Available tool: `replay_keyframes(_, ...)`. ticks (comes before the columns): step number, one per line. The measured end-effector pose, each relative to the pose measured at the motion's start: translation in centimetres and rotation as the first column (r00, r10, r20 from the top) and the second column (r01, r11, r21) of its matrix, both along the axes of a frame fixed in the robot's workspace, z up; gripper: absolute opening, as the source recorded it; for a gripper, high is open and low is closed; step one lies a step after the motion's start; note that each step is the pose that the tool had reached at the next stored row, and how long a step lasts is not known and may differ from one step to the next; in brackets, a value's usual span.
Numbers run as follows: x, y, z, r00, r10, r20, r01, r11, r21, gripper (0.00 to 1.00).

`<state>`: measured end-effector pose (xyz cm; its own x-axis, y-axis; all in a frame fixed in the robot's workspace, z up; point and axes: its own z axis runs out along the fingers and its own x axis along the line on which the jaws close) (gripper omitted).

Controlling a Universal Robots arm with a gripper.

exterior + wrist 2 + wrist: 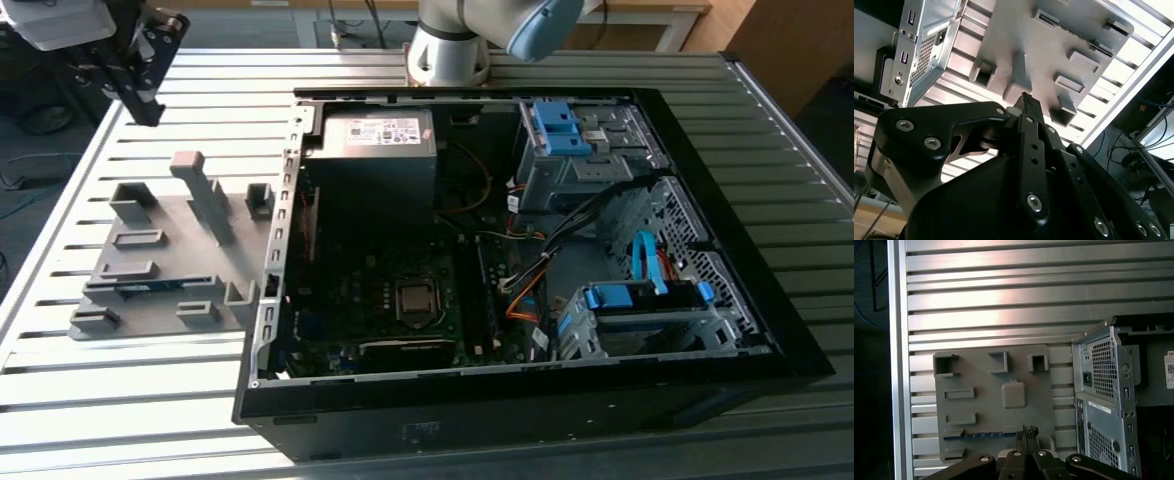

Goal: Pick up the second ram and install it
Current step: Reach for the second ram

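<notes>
Hovering over the table (pixel 80 200) at the exterior view's far left, the gripper (pixel 147 112) hangs high above the fixture (pixel 174 262) and holds nothing. In the first wrist view its jaws look drawn together, with no gap to speak of. The ram (pixel 147 288) seems to stand on edge in a slot at the fixture's near end, showing as a thin blue strip well apart from the gripper. The case (pixel 467 420) lies open on the exterior view's right. Step in hand, by judgement: the pick-up, not yet begun. A grasp would call for parted jaws set across the ram's thin edge, over its middle.
</notes>
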<state>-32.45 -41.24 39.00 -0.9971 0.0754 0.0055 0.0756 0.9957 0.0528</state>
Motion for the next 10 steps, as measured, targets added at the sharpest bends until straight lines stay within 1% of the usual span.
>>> replay_keyframes(3, -0.21, -0.37, -0.01, 1.0000, 0.001, 0.0000, -0.001, 1.0000, 0.0000, 0.11)
replay_keyframes(10, -1.05, -0.86, -0.03, 1.0000, 0.002, 0.0000, -0.002, 1.0000, 0.0000, 0.11)
